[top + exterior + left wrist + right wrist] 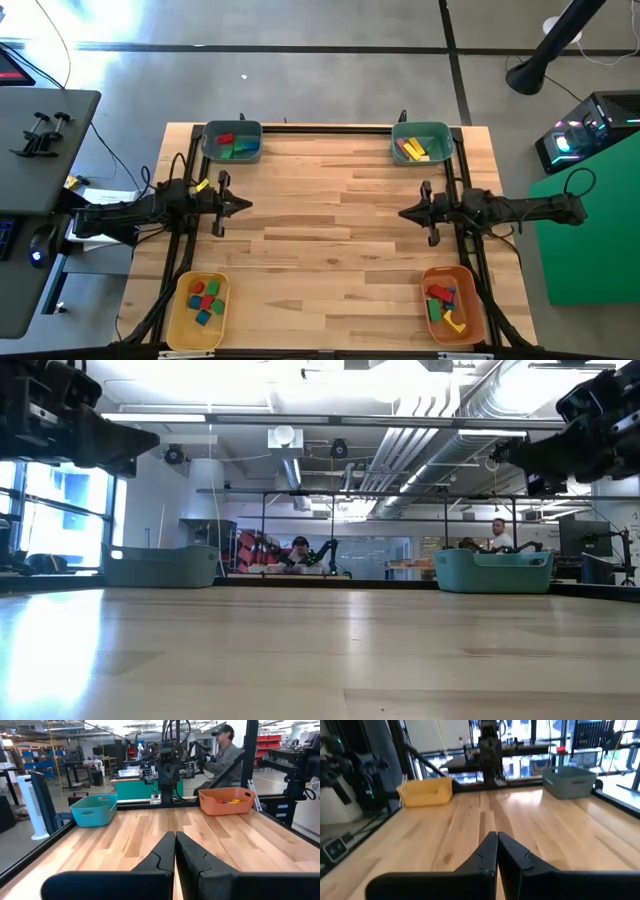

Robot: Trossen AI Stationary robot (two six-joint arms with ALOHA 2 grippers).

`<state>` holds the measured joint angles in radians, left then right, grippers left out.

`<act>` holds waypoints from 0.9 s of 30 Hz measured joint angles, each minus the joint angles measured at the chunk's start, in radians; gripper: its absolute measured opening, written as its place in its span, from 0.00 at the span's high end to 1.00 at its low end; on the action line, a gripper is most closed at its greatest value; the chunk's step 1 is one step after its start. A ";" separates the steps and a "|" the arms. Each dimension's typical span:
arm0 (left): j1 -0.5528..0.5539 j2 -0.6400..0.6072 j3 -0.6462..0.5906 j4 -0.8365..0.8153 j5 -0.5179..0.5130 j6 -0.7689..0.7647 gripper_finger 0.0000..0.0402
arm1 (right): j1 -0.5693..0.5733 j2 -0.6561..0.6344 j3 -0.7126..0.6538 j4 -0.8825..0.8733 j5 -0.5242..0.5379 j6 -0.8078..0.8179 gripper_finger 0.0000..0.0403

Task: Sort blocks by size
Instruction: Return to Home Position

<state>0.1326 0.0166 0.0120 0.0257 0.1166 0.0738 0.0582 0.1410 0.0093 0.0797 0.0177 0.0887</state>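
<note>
1. At the four corners of the table (330,250): blocks (205,299), all lying inside bins, none out on the bare boards between.
2. On the left arm's side: red and green ones in the left teal bin (205,140); red, green and blue ones in the yellow bin (180,330).
3. On the right arm's side: yellow and pink ones in the right teal bin (447,140); red, blue, green and yellow ones in the orange bin (478,310).
4. Split among separate bins, presumably one size class to each, though too small from above to compare sizes. Sorting judged finished, with nothing loose to pick up.
5. Left gripper (247,205): fingers pressed flat together, empty, raised off the wood near the table's left edge, pointing across at the other arm. Roughly midway between the left teal bin and the yellow bin, well apart from the blocks in either.
6. Right gripper (403,213): likewise closed tight on nothing, raised near the right edge, facing back across. Between the right teal bin and the orange bin, well apart from both loads.
7. Probably a parked stance: drawn back to each side, level and mirrored, clear of every bin so nothing gets knocked, with the middle of the table open between the two tips.
</note>
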 joint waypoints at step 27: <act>-0.170 -0.013 0.001 -0.006 -0.040 0.000 1.00 | 0.068 -0.141 0.000 -0.037 -0.011 0.000 1.00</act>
<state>-0.0377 0.0033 0.0128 0.0200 0.0761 0.0735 0.1260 0.0002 0.0093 0.0428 0.0071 0.0883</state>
